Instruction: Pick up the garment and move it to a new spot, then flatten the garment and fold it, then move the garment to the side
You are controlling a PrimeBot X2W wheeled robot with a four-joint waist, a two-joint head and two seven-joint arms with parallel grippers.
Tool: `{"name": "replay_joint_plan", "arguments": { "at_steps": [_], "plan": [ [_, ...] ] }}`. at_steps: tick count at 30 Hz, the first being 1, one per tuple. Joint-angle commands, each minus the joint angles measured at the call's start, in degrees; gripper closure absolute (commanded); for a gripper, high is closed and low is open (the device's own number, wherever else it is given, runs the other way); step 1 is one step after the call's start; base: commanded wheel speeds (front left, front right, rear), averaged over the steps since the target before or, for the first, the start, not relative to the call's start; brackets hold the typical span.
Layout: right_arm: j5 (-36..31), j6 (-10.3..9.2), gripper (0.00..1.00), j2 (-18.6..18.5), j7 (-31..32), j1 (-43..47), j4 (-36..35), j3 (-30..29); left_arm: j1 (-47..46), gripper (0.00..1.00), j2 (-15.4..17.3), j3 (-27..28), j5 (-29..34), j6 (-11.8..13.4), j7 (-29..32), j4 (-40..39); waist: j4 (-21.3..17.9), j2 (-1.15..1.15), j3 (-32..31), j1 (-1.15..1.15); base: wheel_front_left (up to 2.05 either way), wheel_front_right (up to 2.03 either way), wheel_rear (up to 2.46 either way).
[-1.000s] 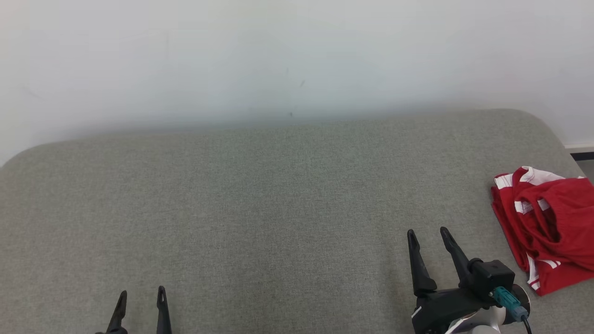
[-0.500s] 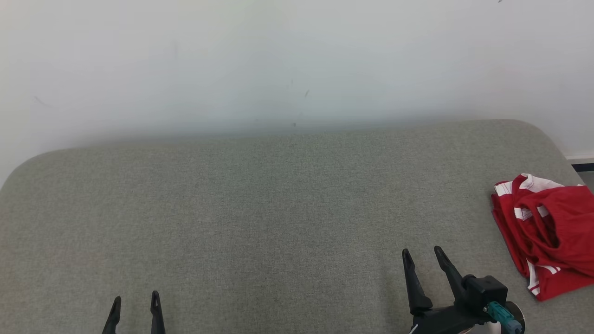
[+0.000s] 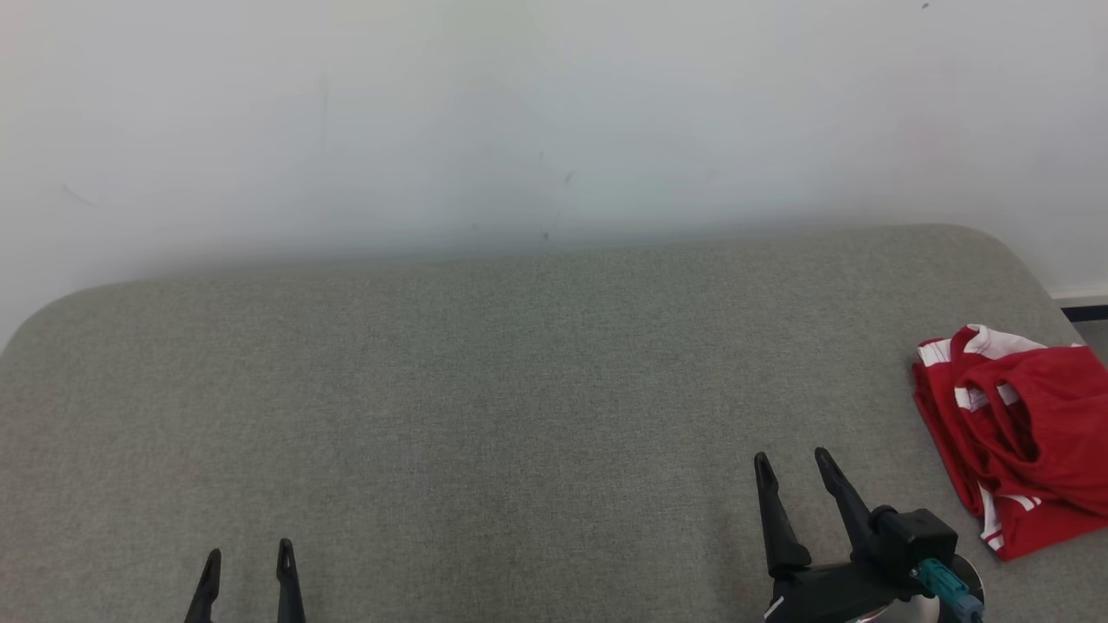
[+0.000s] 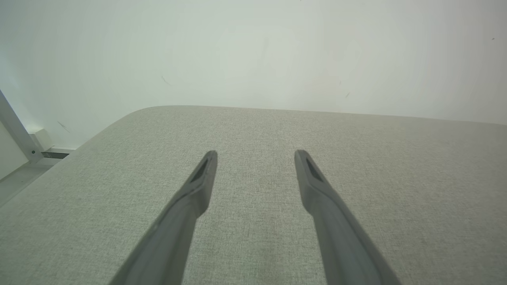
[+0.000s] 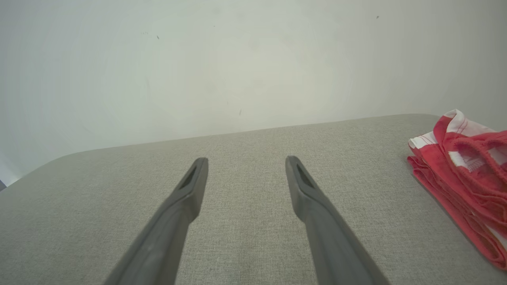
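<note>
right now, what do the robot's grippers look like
Both have two long, slim, dark fingers tapering to pointed tips, each with a narrow slot near the tip. The right gripper carries a black boxy housing at its base, with a teal cable connector, above a pale rounded wrist. The left gripper looks the same at its finger ends.

Grey-green fabric surface (image 3: pixel 519 389) w/ rounded corners; red & white garment (image 3: pixel 1021 433) bundled nr its right edge.
</note>
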Motion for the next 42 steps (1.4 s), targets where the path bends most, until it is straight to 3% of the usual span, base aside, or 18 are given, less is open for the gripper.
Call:
{"name": "replay_joint_plan", "arguments": {
  "at_steps": [1, 4, 5, 10, 25, 42],
  "plan": [
    [0.27, -0.01, 0.00, 0.14, -0.03, 0.47, -0.21, 0.02, 0.79, 0.00, 0.00, 0.10, -0.06, 0.13, -0.16, -0.36, 0.03, 0.00, 0.05, 0.00, 0.00, 0.00, 0.00],
    [0.30, -0.01, 0.00, 0.15, -0.03, 0.34, -0.25, -0.23, 0.72, 0.00, 0.00, 0.17, -2.37, -0.79, -0.16, -0.32, 0.17, 0.00, 0.25, 0.00, 0.00, 0.00, 0.00],
    [0.06, 0.00, 1.00, 0.00, 0.00, 0.00, 0.08, -0.21, 0.00, 1.00, 0.01, 0.02, -2.45, -0.89, 0.01, -0.11, 0.15, 0.00, 0.23, 0.00, 0.00, 0.00, 0.00],
    [0.74, 0.01, 1.00, 0.03, 0.49, 1.64, 2.36, -0.38, 0.29, 1.00, -0.33, 0.12, -3.21, -1.09, 0.61, 2.50, 0.16, 0.00, 0.25, 0.01, 0.00, 0.00, 0.00],
    [17.17, 0.01, 1.00, 0.05, 4.69, 1.40, 0.06, -2.13, -1.60, 1.00, -0.24, 0.59, -19.56, -1.89, 4.80, 1.81, 0.37, 0.00, 0.61, 0.01, 0.00, 0.00, 0.00],
    [31.75, 0.02, 1.00, 0.06, 8.39, 1.19, -1.98, -3.65, -3.23, 1.00, -0.15, 0.94, -34.09, -2.59, 8.44, 1.04, 0.59, 0.00, 0.99, 0.01, 0.00, 0.00, 0.00]
  ]
}}
